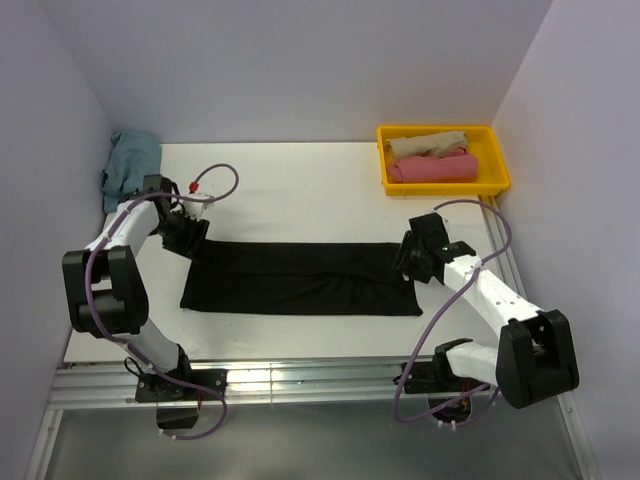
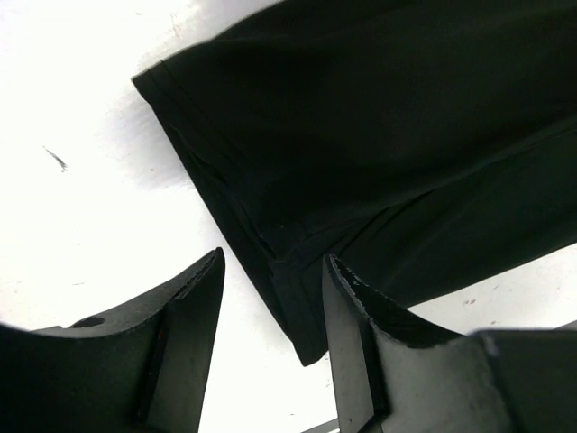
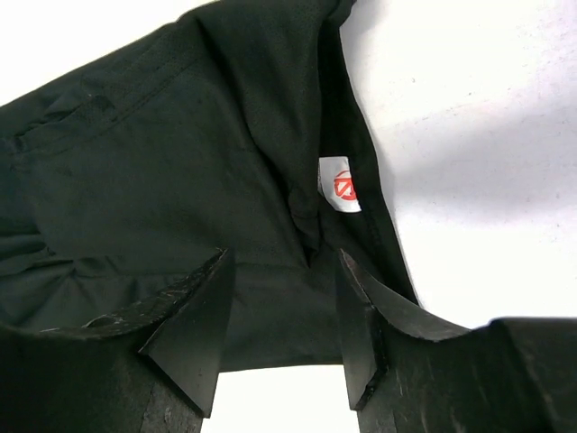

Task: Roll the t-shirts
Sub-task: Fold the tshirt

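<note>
A black t-shirt (image 1: 300,280) lies flat on the white table, folded into a long strip running left to right. My left gripper (image 1: 193,243) hovers at its left end. In the left wrist view it (image 2: 274,257) stands open, and a corner of the black cloth (image 2: 388,135) lies on the table between the jaws, untouched. My right gripper (image 1: 405,262) is over the right end. In the right wrist view it (image 3: 284,254) is open above the collar, where a white neck label (image 3: 340,185) shows on the black cloth (image 3: 162,162).
A yellow tray (image 1: 440,188) at the back right holds a rolled beige t-shirt (image 1: 428,144) and a rolled pink one (image 1: 432,168). A dusty-blue t-shirt (image 1: 130,165) lies crumpled in the back left corner. A metal rail (image 1: 300,378) runs along the table's near edge.
</note>
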`<state>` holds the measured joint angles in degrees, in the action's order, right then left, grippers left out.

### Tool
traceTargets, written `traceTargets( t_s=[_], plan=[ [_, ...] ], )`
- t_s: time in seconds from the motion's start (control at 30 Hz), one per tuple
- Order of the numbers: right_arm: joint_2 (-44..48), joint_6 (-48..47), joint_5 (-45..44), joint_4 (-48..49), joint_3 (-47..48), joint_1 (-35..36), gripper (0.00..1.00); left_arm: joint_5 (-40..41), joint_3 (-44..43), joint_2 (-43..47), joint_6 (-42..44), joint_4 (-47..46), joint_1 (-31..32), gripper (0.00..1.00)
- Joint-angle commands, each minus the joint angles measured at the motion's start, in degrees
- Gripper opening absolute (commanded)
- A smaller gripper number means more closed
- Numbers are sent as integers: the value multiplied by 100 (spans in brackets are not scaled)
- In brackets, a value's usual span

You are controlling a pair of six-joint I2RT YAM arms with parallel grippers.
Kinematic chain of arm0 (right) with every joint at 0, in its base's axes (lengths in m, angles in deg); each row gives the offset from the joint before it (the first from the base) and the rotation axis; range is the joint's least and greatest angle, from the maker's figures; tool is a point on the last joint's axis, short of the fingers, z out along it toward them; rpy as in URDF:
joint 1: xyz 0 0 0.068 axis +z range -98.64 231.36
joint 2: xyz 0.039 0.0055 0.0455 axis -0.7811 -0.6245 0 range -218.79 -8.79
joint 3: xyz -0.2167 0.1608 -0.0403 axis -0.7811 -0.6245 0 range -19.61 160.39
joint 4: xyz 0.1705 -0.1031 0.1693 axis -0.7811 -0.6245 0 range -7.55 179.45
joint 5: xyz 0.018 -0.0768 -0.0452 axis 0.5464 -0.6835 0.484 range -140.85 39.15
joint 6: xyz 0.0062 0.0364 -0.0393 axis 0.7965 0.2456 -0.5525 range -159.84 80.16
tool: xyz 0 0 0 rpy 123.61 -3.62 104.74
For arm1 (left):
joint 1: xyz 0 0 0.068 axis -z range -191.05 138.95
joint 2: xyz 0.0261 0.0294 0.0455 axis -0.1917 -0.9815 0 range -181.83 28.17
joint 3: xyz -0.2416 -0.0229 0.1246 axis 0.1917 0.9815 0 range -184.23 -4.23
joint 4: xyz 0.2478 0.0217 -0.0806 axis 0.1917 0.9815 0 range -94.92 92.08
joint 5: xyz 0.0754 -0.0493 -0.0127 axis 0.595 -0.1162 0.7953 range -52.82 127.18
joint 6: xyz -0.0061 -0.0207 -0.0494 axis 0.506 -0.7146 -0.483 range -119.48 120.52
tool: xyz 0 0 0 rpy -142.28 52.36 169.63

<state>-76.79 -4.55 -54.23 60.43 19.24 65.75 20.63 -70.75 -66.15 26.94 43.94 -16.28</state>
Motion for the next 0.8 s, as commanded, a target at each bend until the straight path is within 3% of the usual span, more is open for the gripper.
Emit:
traceTargets(
  t_s=[0.0,0.1,0.4,0.77],
  plan=[
    [121,-83,-119,-7,280,46,55,30,-326,116,-4,-8,-30,53],
    [-80,-197,-85,19,605,-33,55,3,-616,72,-162,9,-39,53],
    [-1916,-479,144,186,2151,-200,49,-225,-1626,-306,-461,255,-30,52],
    [-2937,-541,241,388,2364,-191,45,-295,-1654,-411,-479,203,-13,50]
  ],
)
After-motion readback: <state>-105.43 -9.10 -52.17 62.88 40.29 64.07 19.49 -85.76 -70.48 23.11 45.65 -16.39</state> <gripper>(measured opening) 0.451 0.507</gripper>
